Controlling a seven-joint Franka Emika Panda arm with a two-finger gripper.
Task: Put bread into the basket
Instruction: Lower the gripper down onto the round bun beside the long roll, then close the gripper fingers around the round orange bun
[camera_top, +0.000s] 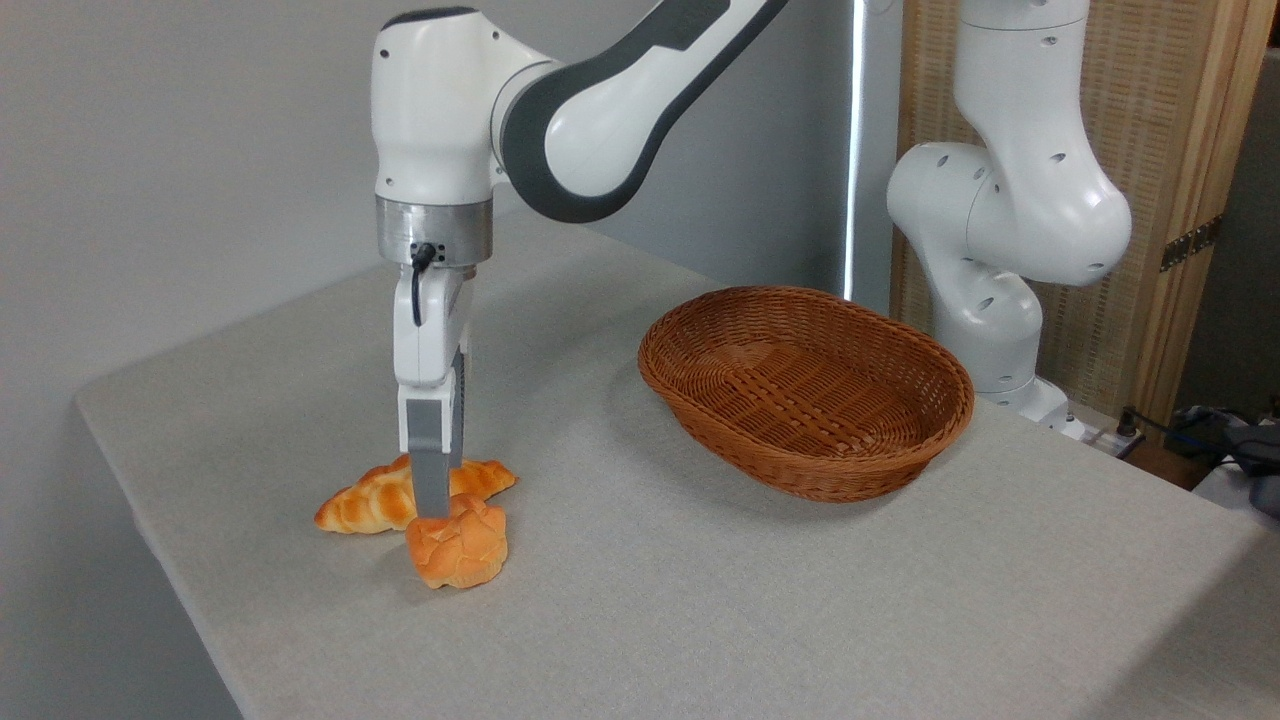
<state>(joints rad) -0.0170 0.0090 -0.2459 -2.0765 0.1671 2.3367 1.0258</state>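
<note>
Grey cloth covers the table, and the large oval reddish-brown wicker basket standing on its right half serves as the landmark. Far to the left of the basket lies a longer braided golden loaf with pointed ends, flat on the cloth. Just in front of that loaf, touching or nearly touching it, and still well to the left of the basket, sits the small round orange-golden bun with a lumpy top, resting on the table. The white arm's two-finger gripper points straight down over it, seen edge-on: the grey finger nearest the camera ends at the bun's upper left edge, with the other finger behind it. The jaws are spread, not pinching the bun. Right of the basket rises the white base of the arm, before a wooden slatted screen.
</note>
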